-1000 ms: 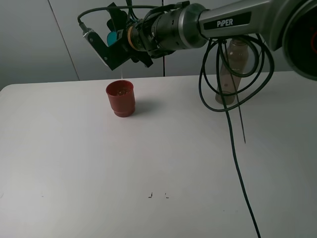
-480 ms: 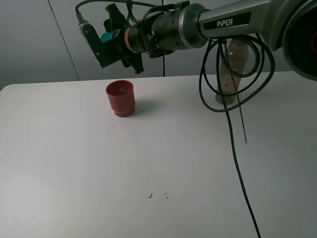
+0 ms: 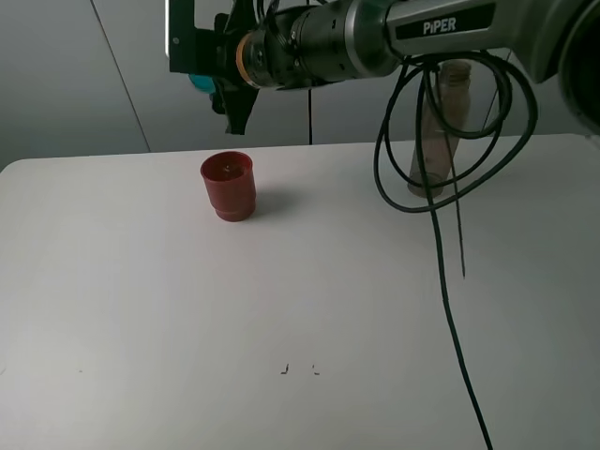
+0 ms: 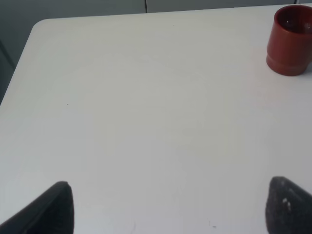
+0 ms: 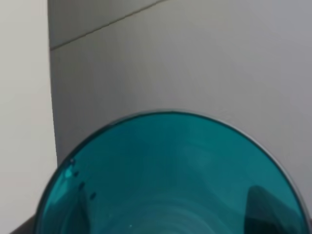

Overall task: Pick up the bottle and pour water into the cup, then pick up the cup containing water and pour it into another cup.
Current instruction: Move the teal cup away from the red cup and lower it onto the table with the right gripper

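Note:
The teal cup (image 3: 200,81) hangs in the air above the red cup (image 3: 228,186), a little to its left, and my right gripper (image 3: 204,73) is shut on it. In the right wrist view the teal cup's (image 5: 165,180) open mouth fills the lower half, with dark fingers (image 5: 261,207) showing through its wall. Near the table's back left the red cup stands upright, and it also shows in the left wrist view (image 4: 291,45). The smoky bottle (image 3: 441,122) stands upright at the back right, behind the cables. My left gripper (image 4: 173,207) is open over bare table, holding nothing.
Black cables (image 3: 441,244) loop down from the right arm and trail across the right side of the white table (image 3: 281,300). A grey wall stands behind the table's back edge. The table's rounded left corner (image 4: 41,29) shows in the left wrist view.
The right gripper has kept the teal cup at about the same height above the red cup and turned it back from its tipped pose. The thin stream seen a second ago is gone.

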Robot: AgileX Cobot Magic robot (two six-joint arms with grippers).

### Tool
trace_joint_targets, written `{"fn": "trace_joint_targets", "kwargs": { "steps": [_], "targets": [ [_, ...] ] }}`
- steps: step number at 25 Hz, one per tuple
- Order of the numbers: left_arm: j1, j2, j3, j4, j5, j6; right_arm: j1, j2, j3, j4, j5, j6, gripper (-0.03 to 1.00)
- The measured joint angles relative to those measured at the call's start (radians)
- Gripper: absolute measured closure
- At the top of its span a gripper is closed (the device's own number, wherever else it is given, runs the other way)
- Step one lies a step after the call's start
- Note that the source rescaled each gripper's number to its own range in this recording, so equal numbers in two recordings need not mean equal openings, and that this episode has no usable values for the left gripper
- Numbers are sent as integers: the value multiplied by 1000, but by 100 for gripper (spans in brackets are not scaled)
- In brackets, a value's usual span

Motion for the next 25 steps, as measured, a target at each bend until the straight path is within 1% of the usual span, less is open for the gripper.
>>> {"fn": "trace_joint_targets", "kwargs": {
  "steps": [5, 7, 9, 19, 21, 25],
  "targets": [
    [0, 0, 0, 0, 0, 0, 0, -64, 24, 93, 55, 236, 88],
    [0, 0, 0, 0, 0, 0, 0, -104, 54, 144, 62, 304, 88],
    [0, 0, 0, 0, 0, 0, 0, -153, 100, 203, 64, 345, 88],
    [0, 0, 0, 0, 0, 0, -38, -367, 384, 569, 77, 367, 88],
    [0, 0, 0, 0, 0, 0, -47, -407, 446, 643, 75, 342, 88],
    [0, 0, 0, 0, 0, 0, -69, -473, 575, 792, 75, 238, 88]
  ]
}}
